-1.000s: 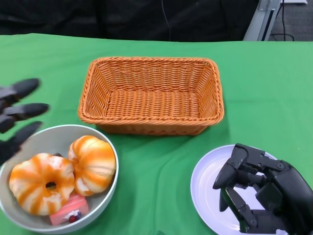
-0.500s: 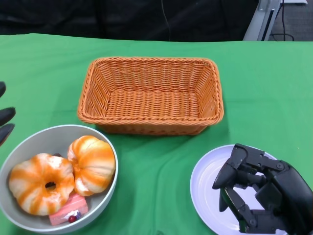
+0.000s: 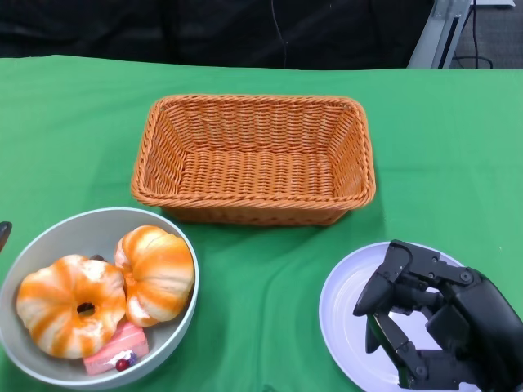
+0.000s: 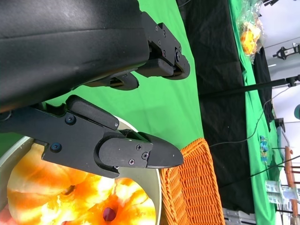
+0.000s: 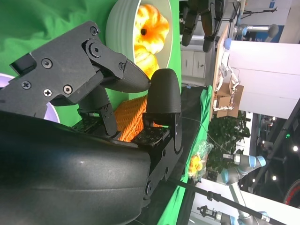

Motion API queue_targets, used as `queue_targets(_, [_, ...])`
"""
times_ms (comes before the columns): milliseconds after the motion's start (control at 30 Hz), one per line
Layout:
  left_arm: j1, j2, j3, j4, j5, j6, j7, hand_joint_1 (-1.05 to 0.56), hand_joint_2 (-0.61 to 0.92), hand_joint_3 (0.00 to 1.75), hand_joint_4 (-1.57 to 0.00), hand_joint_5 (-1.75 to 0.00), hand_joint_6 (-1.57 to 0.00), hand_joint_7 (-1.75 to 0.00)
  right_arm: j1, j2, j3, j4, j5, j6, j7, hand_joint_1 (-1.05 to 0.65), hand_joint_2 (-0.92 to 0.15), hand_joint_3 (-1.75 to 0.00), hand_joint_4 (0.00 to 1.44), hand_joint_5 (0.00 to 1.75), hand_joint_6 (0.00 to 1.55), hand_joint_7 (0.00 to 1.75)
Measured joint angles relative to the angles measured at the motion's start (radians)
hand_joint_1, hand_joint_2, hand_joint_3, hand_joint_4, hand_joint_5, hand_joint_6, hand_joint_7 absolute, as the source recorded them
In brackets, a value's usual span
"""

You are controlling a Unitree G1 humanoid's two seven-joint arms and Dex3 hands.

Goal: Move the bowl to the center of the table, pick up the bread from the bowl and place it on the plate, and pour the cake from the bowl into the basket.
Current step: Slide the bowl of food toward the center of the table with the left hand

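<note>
A grey bowl [image 3: 82, 233] sits at the table's front left, with a ring-shaped orange-striped bread [image 3: 69, 306], a round striped bread [image 3: 157, 273] and a pink cake [image 3: 114, 351] in it. The white plate [image 3: 343, 302] lies at the front right. My right hand [image 3: 433, 327] hovers over the plate with its fingers bent and nearly closed, holding nothing. Only a fingertip of my left hand [image 3: 3, 233] shows at the picture's left edge. The left wrist view shows that hand [image 4: 117, 150] with fingers spread and nothing held, just beside the bowl's rim [image 4: 152, 187].
An orange wicker basket [image 3: 253, 102] stands behind the bowl and plate, mid-table, with nothing in it. Green cloth covers the table [image 3: 270, 269]. Beyond the far edge hangs dark fabric.
My left hand has drawn back to the left from beside the bowl and almost left the head view. The bowl, plate and right hand stay where they were.
</note>
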Motion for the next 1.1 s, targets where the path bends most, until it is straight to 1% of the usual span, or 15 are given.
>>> queue_targets(133, [0.000,0.000,-0.001,0.000,0.002,0.003,0.003,-0.68,0.92,0.34,-0.32,-0.07,-0.30,0.00,0.000,0.000,0.000,0.000,0.000,0.000,0.000,-0.15,-0.59,-1.05,0.73,1.66,0.68,1.38])
queue_targets(333, [-0.003,0.002,-0.027,-0.009,0.040,0.096,0.029,-0.65,0.92,0.39,-0.31,-0.05,-0.25,0.00,-0.001,0.000,0.001,0.000,0.000,0.001,0.000,-0.14,-0.59,-1.05,0.74,1.66,0.68,1.38])
queue_targets(400, [-0.003,0.003,-0.029,-0.013,0.046,0.110,0.029,-0.65,0.92,0.39,-0.31,-0.05,-0.25,0.00,-0.002,0.000,0.002,0.000,0.000,0.001,0.000,-0.14,-0.59,-1.06,0.74,1.66,0.68,1.38])
queue_targets(433, [-0.003,0.004,-0.029,-0.017,0.046,0.114,0.029,-0.65,0.92,0.40,-0.29,-0.04,-0.23,0.00,-0.002,0.000,0.002,0.000,0.000,0.001,0.000,-0.14,-0.59,-1.06,0.73,1.66,0.68,1.37])
queue_targets(467, [-0.003,0.011,-0.035,-0.026,0.049,0.134,0.027,-0.65,0.92,0.43,-0.25,-0.02,-0.18,0.00,-0.002,0.000,0.002,0.000,0.000,0.002,0.000,-0.14,-0.59,-1.06,0.73,1.66,0.68,1.37])
queue_targets(500, [-0.003,0.034,-0.049,-0.038,0.057,0.178,0.013,-0.65,0.92,0.45,-0.23,-0.01,-0.15,0.00,-0.003,0.000,0.003,0.000,0.000,0.002,0.000,-0.14,-0.59,-1.06,0.73,1.65,0.68,1.37])
queue_targets(567, [-0.003,0.083,-0.071,-0.062,0.059,0.257,-0.020,-0.66,0.92,0.49,-0.19,0.00,-0.12,0.00,-0.005,0.000,0.003,0.000,-0.001,0.002,-0.001,-0.14,-0.59,-1.05,0.73,1.65,0.68,1.36])
queue_targets(600, [-0.004,0.095,-0.075,-0.073,0.058,0.286,-0.028,-0.66,0.92,0.49,-0.18,0.00,-0.12,0.00,-0.006,0.000,0.003,0.000,-0.001,0.001,-0.001,-0.14,-0.59,-1.05,0.73,1.65,0.69,1.36])
queue_targets(667, [-0.004,0.108,-0.081,-0.089,0.056,0.326,-0.042,-0.65,0.92,0.54,-0.16,0.00,-0.10,0.00,-0.007,0.000,0.004,0.000,-0.002,0.001,-0.001,-0.14,-0.59,-1.05,0.73,1.65,0.69,1.35])
queue_targets(867, [-0.007,0.128,-0.099,-0.126,0.054,0.436,-0.069,-0.62,0.92,0.59,-0.14,0.00,-0.08,0.00,-0.008,0.000,0.004,0.000,-0.001,0.002,-0.001,-0.14,-0.60,-1.03,0.73,1.65,0.69,1.35])
queue_targets(967, [-0.013,0.130,-0.101,-0.142,0.054,0.473,-0.069,-0.62,0.92,0.59,-0.14,0.00,-0.07,0.00,-0.008,0.000,0.004,0.000,-0.001,0.002,-0.001,-0.14,-0.60,-1.03,0.73,1.65,0.69,1.35])
queue_targets(1100, [-0.012,0.143,-0.105,-0.201,0.044,0.543,-0.083,-0.62,0.92,0.56,-0.15,-0.01,-0.07,0.00,-0.008,0.000,0.004,0.000,-0.001,0.002,-0.001,-0.14,-0.60,-1.04,0.74,1.65,0.69,1.36])
